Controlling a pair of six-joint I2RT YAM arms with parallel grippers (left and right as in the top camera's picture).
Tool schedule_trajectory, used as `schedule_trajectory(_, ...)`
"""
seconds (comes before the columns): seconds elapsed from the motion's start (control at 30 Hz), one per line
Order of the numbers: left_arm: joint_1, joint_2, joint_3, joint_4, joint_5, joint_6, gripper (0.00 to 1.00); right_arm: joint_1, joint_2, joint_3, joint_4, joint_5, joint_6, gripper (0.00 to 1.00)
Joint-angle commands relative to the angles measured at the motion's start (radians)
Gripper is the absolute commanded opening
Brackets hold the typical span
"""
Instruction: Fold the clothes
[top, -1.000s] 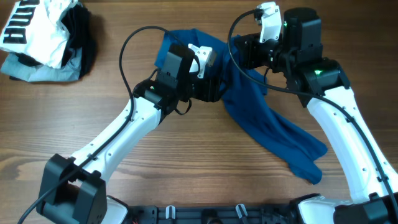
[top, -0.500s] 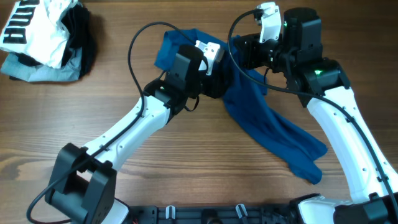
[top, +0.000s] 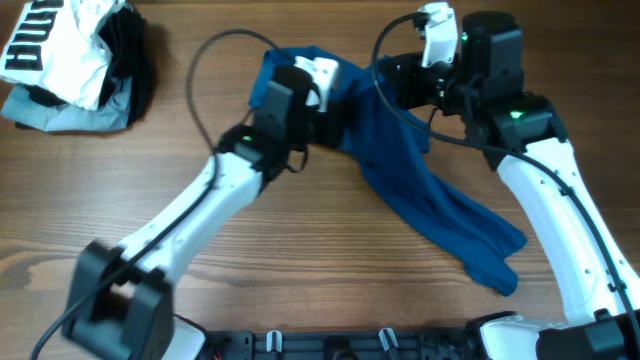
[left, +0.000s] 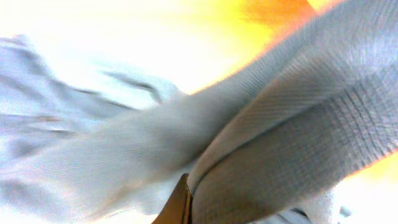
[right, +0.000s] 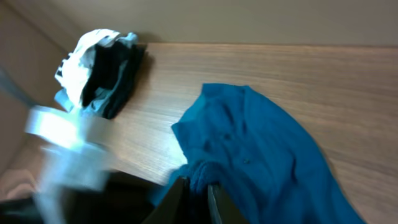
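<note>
The clothes (top: 440, 200), one deep-blue wrinkled garment, run from the table's top centre down to the right front. My left gripper (top: 325, 105) sits on the upper part and is shut on a fold of the cloth. In the left wrist view the clothes (left: 298, 124) fill the frame, washed out, pressed against one finger (left: 181, 205). My right gripper (top: 387, 85) is beside it at the garment's top. In the right wrist view its fingertips pinch a bunched ridge of the clothes (right: 261, 143), with the right gripper (right: 198, 183) narrowly parted around it.
A pile lies at the table's far left corner: a white garment with black lettering (top: 60, 45), a pale grey-blue one (top: 60, 115) and dark cloth (top: 140, 70). The same pile (right: 99, 68) shows in the right wrist view. Black cables loop above both arms.
My left gripper has shifted a little left and back along the cloth and closed on it. The right arm has stayed nearly still.
</note>
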Motion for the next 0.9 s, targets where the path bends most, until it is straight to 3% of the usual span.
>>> schedule_trajectory(0.0,0.072,-0.197,0.016,-0.014,-0.123,0.0,0.04,-0.058,0.011,0.003,-0.073,-0.01,-0.019,0.34)
schedule_trajectory(0.07,0.115,-0.297,0.016,-0.007,-0.124,0.0,0.04,-0.06,0.011,0.003,-0.15,-0.01,-0.073,0.47)
schedule_trajectory(0.27,0.17,-0.441,0.016,0.003,-0.124,0.006,0.04,-0.06,0.011,0.003,-0.271,-0.01,-0.108,0.52)
schedule_trajectory(0.4,0.17,-0.431,0.016,0.008,-0.133,0.008,0.04,-0.058,0.011,0.003,-0.385,-0.025,-0.192,0.55)
schedule_trajectory(0.63,0.17,-0.384,0.016,0.017,-0.282,0.008,0.04,-0.042,0.011,0.003,-0.624,-0.051,-0.317,0.59)
schedule_trajectory(0.77,0.18,-0.349,0.016,0.03,-0.34,0.007,0.04,0.053,0.011,-0.032,-0.686,0.013,-0.334,0.6)
schedule_trajectory(0.87,0.241,-0.33,0.016,0.034,-0.34,0.006,0.04,0.191,0.011,-0.077,-0.628,0.109,-0.272,0.7)
